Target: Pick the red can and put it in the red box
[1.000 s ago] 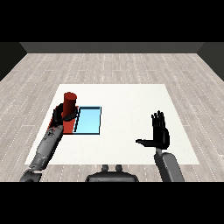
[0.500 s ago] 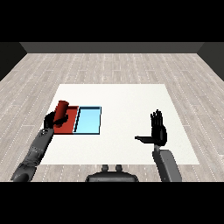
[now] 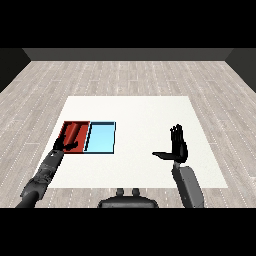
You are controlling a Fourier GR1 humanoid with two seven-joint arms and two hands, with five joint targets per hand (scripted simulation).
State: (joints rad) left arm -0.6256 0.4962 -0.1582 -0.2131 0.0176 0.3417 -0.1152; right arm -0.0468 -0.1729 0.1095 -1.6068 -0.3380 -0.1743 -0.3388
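The red can (image 3: 78,132) lies on its side inside the red tray (image 3: 67,125), which sits at the table's left. My left hand (image 3: 62,144) is at the tray's near left corner, just below the can, with relaxed fingers and nothing in them. My right hand (image 3: 176,147) hovers over the right half of the table, open, fingers straight up and thumb pointing left, far from the can.
A light blue tray (image 3: 101,138) lies right beside the red tray, sharing its right wall. The white table (image 3: 140,115) stretches out behind and to the right of the trays. Wooden floor surrounds the table.
The can went from upright in my left hand above the red tray to tilted, then lying in the tray. My left hand let go and drew back toward me. The right hand drifted slightly forward and to the left.
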